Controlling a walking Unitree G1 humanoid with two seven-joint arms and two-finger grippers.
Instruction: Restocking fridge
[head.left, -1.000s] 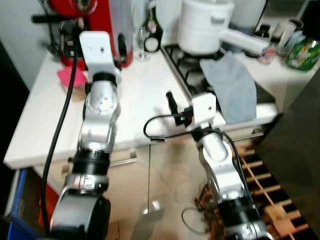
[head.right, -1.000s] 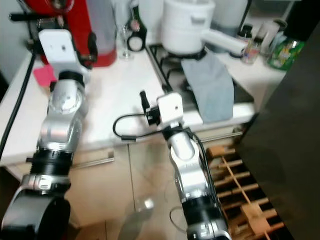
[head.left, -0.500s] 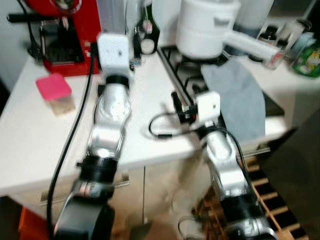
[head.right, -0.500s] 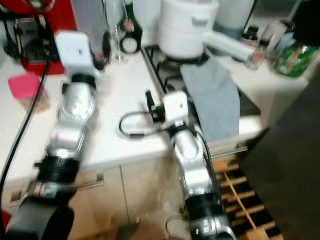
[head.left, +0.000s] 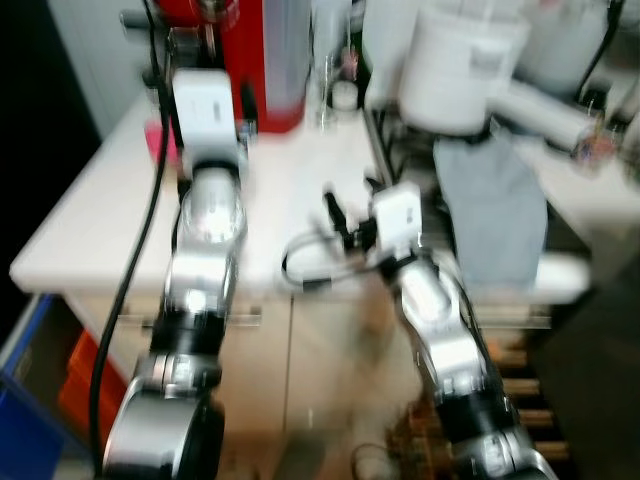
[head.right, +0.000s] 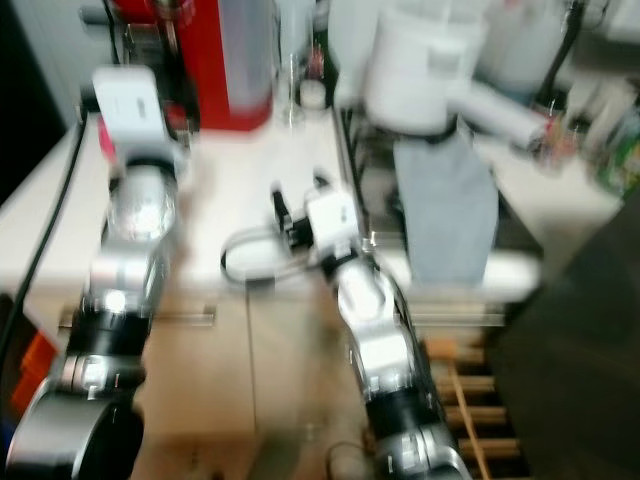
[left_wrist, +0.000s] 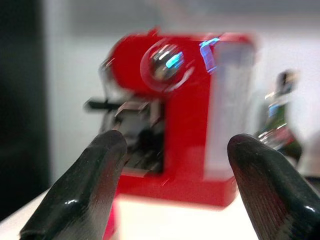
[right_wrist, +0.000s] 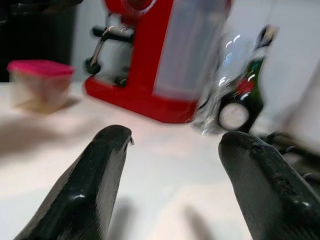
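- Currently, head views (both blurred): left gripper (head.left: 205, 75) is hovering over the white counter (head.left: 90, 225), just short of the red coffee machine (head.left: 235, 50) that is standing straight ahead of it. A pink-lidded tub (head.left: 155, 135) is sitting just beside the left wrist, mostly hidden behind it.
- Right gripper (head.left: 350, 215) is hanging over the counter's front part, near the stove edge. A grey cloth (head.left: 490, 215) is lying off to its right, draped down over the counter front. A white pot (head.left: 455, 70) is standing beyond the cloth on the stove.
- Left wrist view: both black fingers (left_wrist: 85, 192) are standing wide apart, gripping nothing. The coffee machine (left_wrist: 190, 115) is sitting dead ahead between them, and a dark green bottle (left_wrist: 280, 125) is showing past the far fingertip.
- Right wrist view: fingers (right_wrist: 95, 182) are spread wide, nothing between them, white counter (right_wrist: 160, 165) below. Ahead of the tips the coffee machine (right_wrist: 160, 55) is standing, with a glass (right_wrist: 215, 100) and the green bottle (right_wrist: 245, 90) next to it. The pink-lidded tub (right_wrist: 37, 82) is sitting off to one side, well apart from the fingers.
- Cannot tell where the fridge or the stock items are from these views.
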